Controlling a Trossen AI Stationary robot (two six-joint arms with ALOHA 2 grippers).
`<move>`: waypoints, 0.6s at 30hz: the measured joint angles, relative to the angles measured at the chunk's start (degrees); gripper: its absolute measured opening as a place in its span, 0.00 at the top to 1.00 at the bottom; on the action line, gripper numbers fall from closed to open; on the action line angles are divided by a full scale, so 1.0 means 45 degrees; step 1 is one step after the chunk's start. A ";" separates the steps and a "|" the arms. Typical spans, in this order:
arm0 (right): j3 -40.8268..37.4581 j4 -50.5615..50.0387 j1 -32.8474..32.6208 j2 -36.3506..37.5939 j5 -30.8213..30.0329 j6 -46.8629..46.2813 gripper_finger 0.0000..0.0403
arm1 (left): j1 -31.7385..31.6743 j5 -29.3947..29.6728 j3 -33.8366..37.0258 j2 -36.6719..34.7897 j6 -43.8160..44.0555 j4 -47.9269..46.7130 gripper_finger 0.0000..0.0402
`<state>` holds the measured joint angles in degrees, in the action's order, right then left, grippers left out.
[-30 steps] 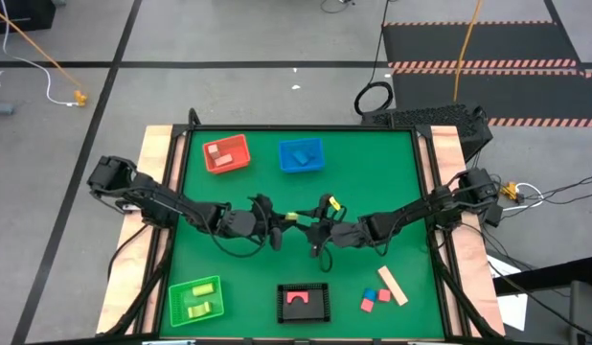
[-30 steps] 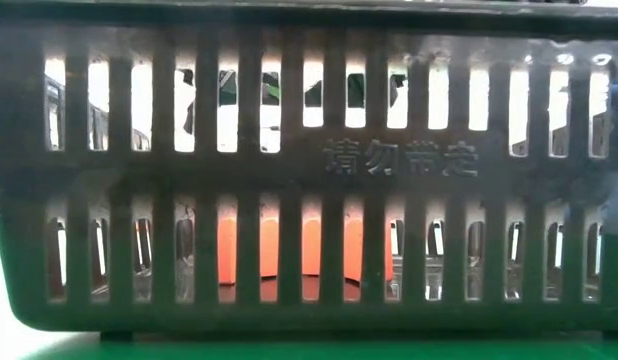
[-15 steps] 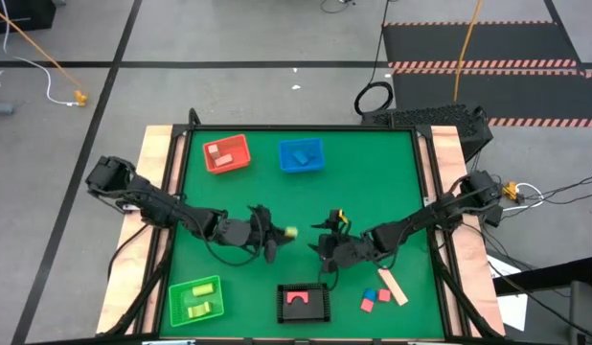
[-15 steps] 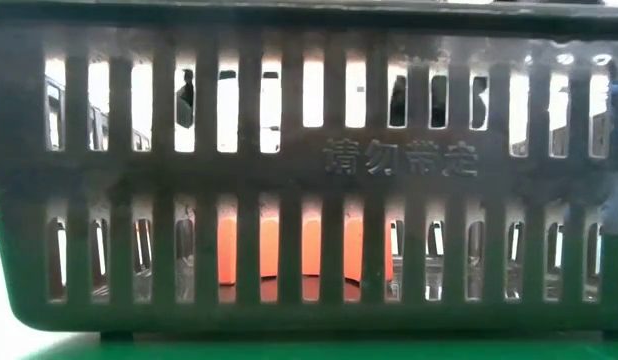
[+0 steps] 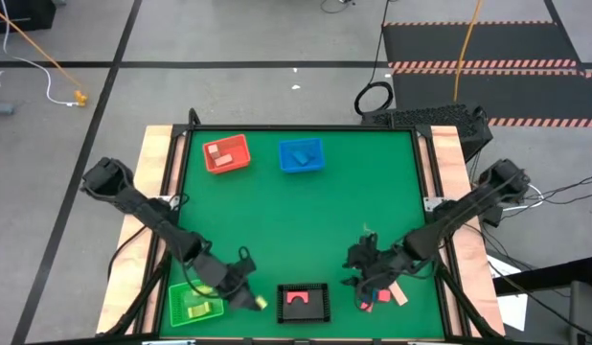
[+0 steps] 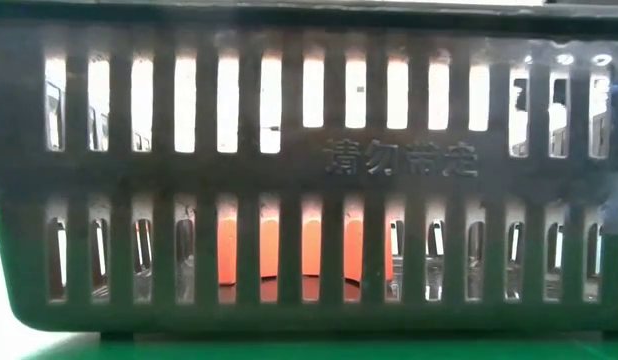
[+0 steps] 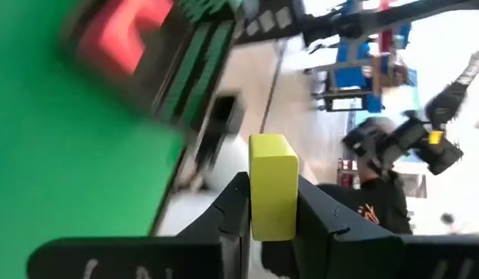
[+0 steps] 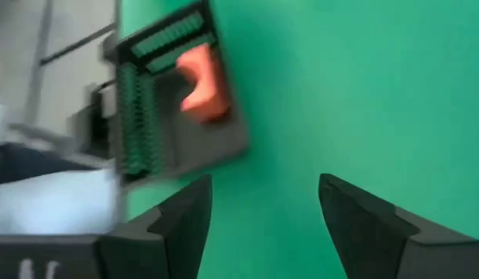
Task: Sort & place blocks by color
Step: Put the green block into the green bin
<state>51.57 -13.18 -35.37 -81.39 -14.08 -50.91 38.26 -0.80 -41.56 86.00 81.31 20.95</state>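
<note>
Bench: green mat [image 5: 296, 220] carried red basket [image 5: 226, 153], blue basket [image 5: 301, 155], green basket [image 5: 193, 302], black basket [image 5: 304, 303].
Room: grey floor, cables.
Left tool [image 5: 250, 301]: pinching yellow block [image 7: 272, 186], beside green basket.
Right tool [image 5: 363, 287]: spread, above loose blocks [image 5: 382, 299].
Change: both arms had moved from bench centre toward near edge.

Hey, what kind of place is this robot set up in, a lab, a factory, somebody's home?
Most likely a robotics lab or workshop. The green table stands on a bare grey concrete floor with loose cables and hazard-striped black mats, and the coloured baskets like the red basket look like a test setup.
</note>
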 joint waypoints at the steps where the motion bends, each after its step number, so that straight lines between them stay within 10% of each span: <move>1: 0.0000 -0.0327 -0.0078 0.0251 0.0423 -0.0548 0.44 | 0.0220 0.0033 0.0000 -0.0052 0.0774 -0.0397 0.86; 18: -0.0044 -0.6478 -0.0952 0.2401 0.1533 -0.4545 0.45 | 0.2551 0.1237 0.0000 -0.4333 0.6451 -1.0360 0.86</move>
<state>51.38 -42.33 -39.66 -70.59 -7.18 -71.36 49.74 4.77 -41.56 66.50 110.34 -25.67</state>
